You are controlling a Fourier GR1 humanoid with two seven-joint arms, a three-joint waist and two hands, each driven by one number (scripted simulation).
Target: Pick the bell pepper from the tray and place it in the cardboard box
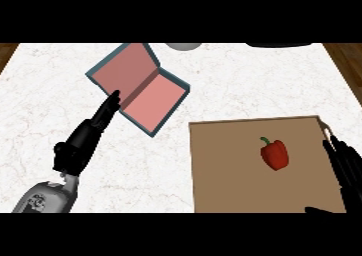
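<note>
White counter (250,85), pepper (275,154) mid-tray (213,170)

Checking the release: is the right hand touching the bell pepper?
Apart. In the head view, bare brown surface shows between the bell pepper and the right hand.

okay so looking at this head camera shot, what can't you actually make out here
All in the head view:
- Right hand: cut off by the right and lower edges; its forearm is out of view.
- Grey rounded object at the counter's far edge: cut off by the top, so unidentifiable.
- Dark object at top right: only a sliver shows.
- Left hand: its fingertips overlap the box; contact is unclear.
</note>
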